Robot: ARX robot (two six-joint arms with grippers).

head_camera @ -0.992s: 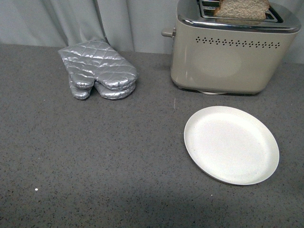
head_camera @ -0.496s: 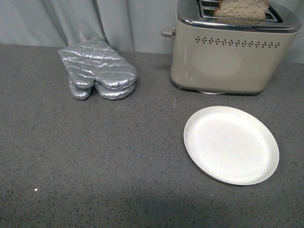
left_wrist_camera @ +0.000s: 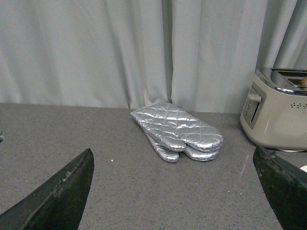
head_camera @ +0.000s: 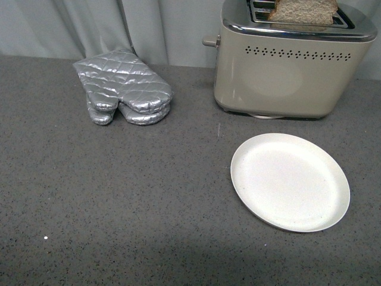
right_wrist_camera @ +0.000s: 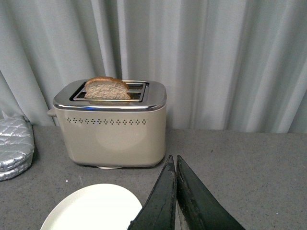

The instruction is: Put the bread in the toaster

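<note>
Bread: one brown-crusted slice standing upright in the toaster's nearer slot as the front view shows it, its rounded top poking above the chrome; also seen at the top edge of the front view.
Right gripper: the two dark fingers are pressed together with nothing between them; it hangs above the countertop, apart from the toaster and just beside the plate's rim.
Left gripper: jaws spread wide, one dark finger at each side of the left wrist view, nothing held; it hangs well above the countertop, well apart from the toaster.
Toaster: beige, boxy, with a chrome top, a row of small vent holes along the front face and a lever knob on its left end; it stands at the back right of the countertop, close to the curtain.
Plate: white, round, bare, lying flat in front of the toaster, near but not touching it.
Oven mitts: silver, quilted, stacked one on the other at the back left, well apart from the toaster.
Countertop: dark grey, speckled.
Curtain: pale grey, hanging in folds behind everything.
</note>
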